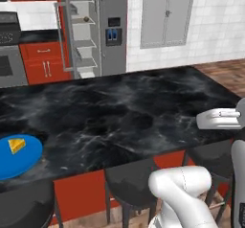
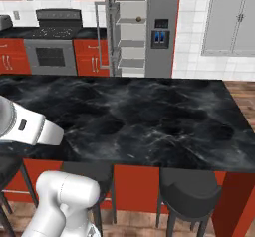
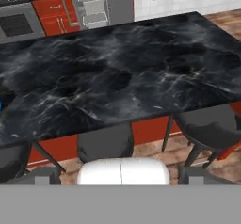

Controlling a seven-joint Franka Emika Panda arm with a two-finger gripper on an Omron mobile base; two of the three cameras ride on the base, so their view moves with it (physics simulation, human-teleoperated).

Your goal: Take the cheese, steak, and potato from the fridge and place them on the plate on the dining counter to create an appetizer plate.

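stools [image 2: 189,193] sit nearest, dark seats tucked under the front edge of the bench [image 2: 149,116], with the red base showing between them. claw [image 3: 120,178] points along the hand view toward the black white-veined marble, its two dark tips at the lower corners of that view, spread wide with nothing between them. over on the left base view, the blue plate [image 1: 28,162] lies at the near left corner of the bench, and the cheese [image 1: 17,144] is on it, a yellow-orange wedge lying toward the plate's far side. a sliver of that blue also peeks in at the left edge of the hand view.

beyond the marble, the fridge [image 2: 162,27] stands against the back wall, left door swung open so the white-edged shelves [image 2: 130,42] show, right door shut with its dark dispenser panel [image 2: 160,33] and blue marks. one small round olive-brown ball, the potato [image 2: 139,19], rests on an upper shelf, well apart from the plate. steak i cannot make out on the shelves from here. left of the fridge runs the stove wall: oven [image 2: 51,56] with red cabinets [image 2: 89,57] either side under a black top. right of the fridge, a grey panelled wall cabinet [image 2: 231,17] hangs on white tile, and wood floor [image 2: 246,89] shows past the bench's right end.
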